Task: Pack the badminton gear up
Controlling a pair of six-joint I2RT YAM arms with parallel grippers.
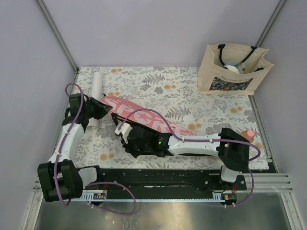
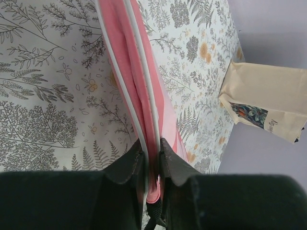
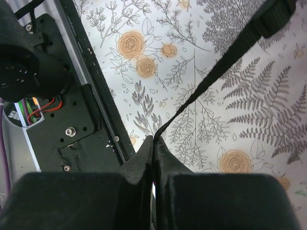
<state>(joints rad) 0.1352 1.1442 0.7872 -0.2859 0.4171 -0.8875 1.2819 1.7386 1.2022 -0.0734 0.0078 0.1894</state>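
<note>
The long pink racket cover (image 1: pixel 144 116) lettered "SPORT" lies slantwise across the middle of the table. My left gripper (image 1: pixel 101 109) is shut on the cover's upper-left end; in the left wrist view the gripper (image 2: pixel 152 149) pinches the pink cover (image 2: pixel 139 67) with its white edging. My right gripper (image 1: pixel 121 133) is shut on the cover's black strap (image 3: pixel 225 52), which runs up to the right from the gripper (image 3: pixel 154 143) in the right wrist view. A white tube (image 1: pixel 97 91) lies at the back left, just behind the left gripper. The rackets are not in view.
A beige tote bag (image 1: pixel 230 72) with black straps stands at the back right; it also shows in the left wrist view (image 2: pixel 268 103). A small peach-coloured bottle (image 1: pixel 249 133) stands by the right arm's base. The black base rail (image 3: pixel 91 96) lies close to the right gripper.
</note>
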